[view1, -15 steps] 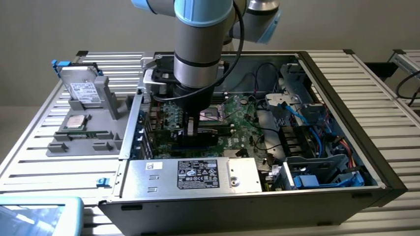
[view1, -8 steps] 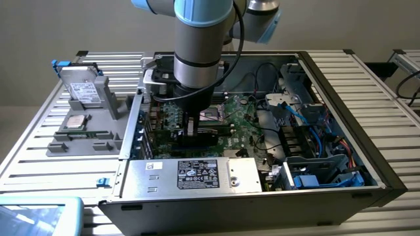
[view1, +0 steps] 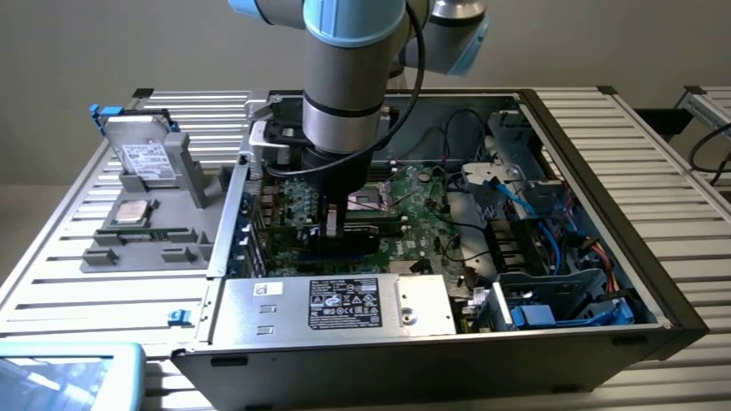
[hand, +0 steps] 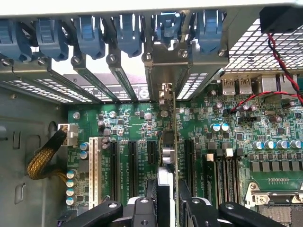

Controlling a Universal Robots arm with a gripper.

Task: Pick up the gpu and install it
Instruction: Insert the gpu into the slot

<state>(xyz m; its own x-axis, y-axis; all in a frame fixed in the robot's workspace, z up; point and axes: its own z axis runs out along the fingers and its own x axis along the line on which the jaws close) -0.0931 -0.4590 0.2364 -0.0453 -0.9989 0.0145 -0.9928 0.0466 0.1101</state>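
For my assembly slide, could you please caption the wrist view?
Gripper holds the gpu edge-on over the green motherboard, silver bracket toward the blue-clipped rear slots.

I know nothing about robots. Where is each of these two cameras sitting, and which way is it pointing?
Exterior view: off the arm, high up, looking down at an angle into the open black computer case; the grey-and-blue robot arm reaches into it.
Wrist view: on the wrist, looking along the black end effector at the green motherboard and the edge-on green gpu with silver bracket that it grips.
Shared: both views show the motherboard, the gpu and the end effector.
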